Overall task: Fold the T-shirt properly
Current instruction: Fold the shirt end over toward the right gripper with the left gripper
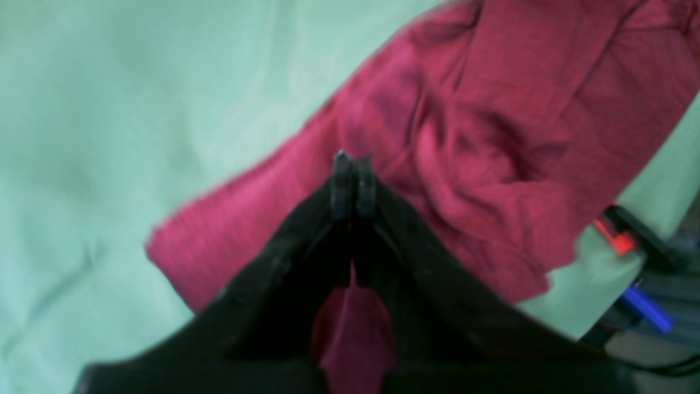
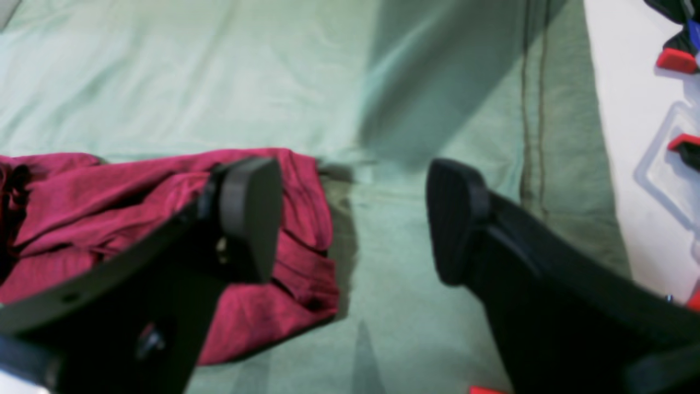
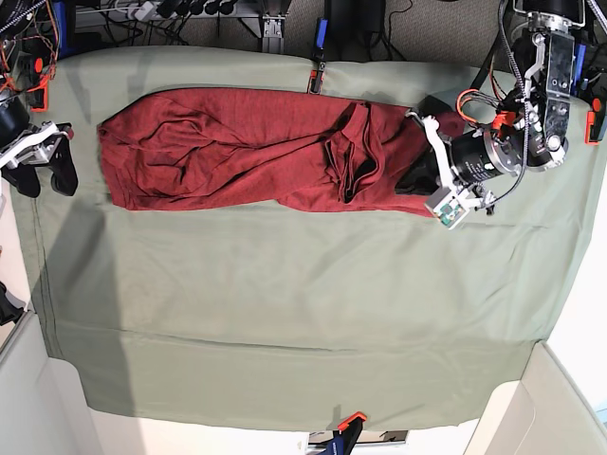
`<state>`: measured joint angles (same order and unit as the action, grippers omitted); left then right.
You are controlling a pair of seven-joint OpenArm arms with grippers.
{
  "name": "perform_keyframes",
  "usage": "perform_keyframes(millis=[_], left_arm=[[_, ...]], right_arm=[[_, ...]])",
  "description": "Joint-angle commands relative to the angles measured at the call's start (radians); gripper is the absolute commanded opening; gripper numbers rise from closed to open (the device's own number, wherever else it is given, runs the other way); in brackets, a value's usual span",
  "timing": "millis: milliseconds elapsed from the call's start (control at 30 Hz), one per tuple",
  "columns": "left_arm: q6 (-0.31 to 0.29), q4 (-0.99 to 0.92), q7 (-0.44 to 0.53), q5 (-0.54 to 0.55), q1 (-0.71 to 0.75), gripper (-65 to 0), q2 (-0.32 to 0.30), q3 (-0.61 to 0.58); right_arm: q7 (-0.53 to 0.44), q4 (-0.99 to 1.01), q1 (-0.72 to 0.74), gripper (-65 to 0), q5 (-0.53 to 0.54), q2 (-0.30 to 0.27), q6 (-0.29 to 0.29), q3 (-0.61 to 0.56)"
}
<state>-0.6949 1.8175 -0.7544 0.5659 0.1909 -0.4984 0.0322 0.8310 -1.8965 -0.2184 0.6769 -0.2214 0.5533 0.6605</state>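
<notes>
The dark red T-shirt lies crumpled in a long band across the far part of the sage-green cloth. My left gripper is at the shirt's right end. In the left wrist view the left gripper is shut, with nothing between its fingers, and the T-shirt bunches beyond it. My right gripper is beside the shirt's left end. In the right wrist view the right gripper is open and empty above the cloth, one finger over the T-shirt's edge.
Clamps hold the green cloth at the far edge and the near edge. Cables and gear lie behind the table. Low walls stand at both near corners. Red clips lie on the white surface beside the cloth.
</notes>
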Motion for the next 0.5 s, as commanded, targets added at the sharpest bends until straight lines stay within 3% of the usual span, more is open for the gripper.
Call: perform_keyframes(millis=[0, 167, 300, 467], left_arm=[[-0.003, 0.001, 0.029, 0.017, -0.010, -65.0, -0.002, 0.006], [-0.003, -0.007, 0.028, 0.081, -0.005, -65.0, 0.080, 0.006], [-0.003, -0.007, 0.002, 0.126, -0.004, -65.0, 0.154, 0.005], [-0.003, -0.007, -0.005, 0.143, -0.005, -65.0, 0.206, 0.005]], right_arm=[[-0.026, -0.014, 0.007, -23.9, 0.019, -0.013, 0.000, 0.005], [-0.026, -0.014, 0.007, -23.9, 0.015, -0.013, -0.003, 0.005], [-0.026, -0.003, 0.007, -23.9, -0.061, -0.014, -0.099, 0.005], [-0.014, 0.072, 0.007, -23.9, -0.017, -0.014, -0.071, -0.010]])
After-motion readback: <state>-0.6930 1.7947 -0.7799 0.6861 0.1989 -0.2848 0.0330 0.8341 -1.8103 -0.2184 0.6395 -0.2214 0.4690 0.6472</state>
